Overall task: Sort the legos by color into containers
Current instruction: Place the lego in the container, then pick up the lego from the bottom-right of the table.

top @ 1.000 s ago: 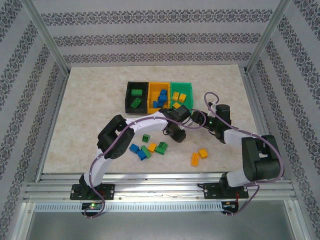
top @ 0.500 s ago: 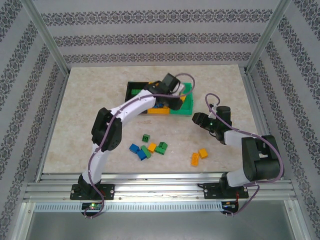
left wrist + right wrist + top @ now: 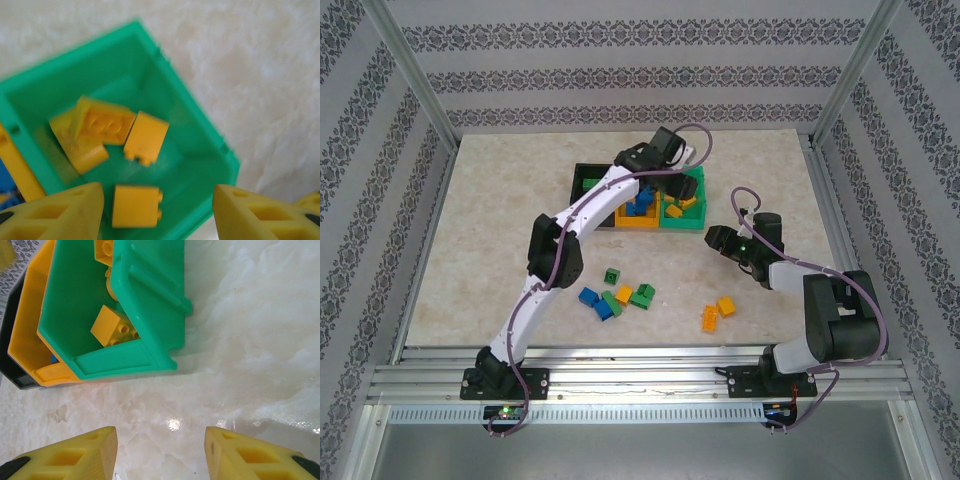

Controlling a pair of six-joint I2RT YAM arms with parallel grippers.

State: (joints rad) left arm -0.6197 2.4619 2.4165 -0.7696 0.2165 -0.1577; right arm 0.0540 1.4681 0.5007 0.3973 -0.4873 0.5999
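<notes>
Table (image 3: 490, 220): pale marbled top; three bins stand in a row at mid-table, walls touching, with loose bricks nearer the arm bases.
Black bin (image 3: 576, 196): leftmost in the row. Green bricks (image 3: 588, 184) lie inside; the left arm crosses over its right part.
Loose group (image 3: 616, 297): on bare table in front of the bins and apart from them. Two blue, three green and one orange brick lie bunched together. One more green brick (image 3: 611, 275) sits alone just behind the bunch.
Yellow-orange bin (image 3: 638, 224): middle of the row. Blue bricks (image 3: 641, 203) are inside, partly under the left arm.
Green bin (image 3: 692, 222): rightmost in the row. Yellow-orange bricks (image 3: 146, 138) lie on its floor. The left wrist view shows four or so, two of them overlapping and the others lying apart.
Left pincer (image 3: 159, 209): held above the green bin, looking down into it at a slant. Its jaws stand well apart with nothing between them. The picture is somewhat blurred.
Orange pair (image 3: 718, 312): two yellow-orange bricks on the table, just beside each other, well in front of the green bin and right of the loose group.
Right pincer (image 3: 160, 450): low over bare table, near the green bin's front right corner and not touching it. Its jaws are parted and hold nothing; only the marbled surface lies between the fingers.
</notes>
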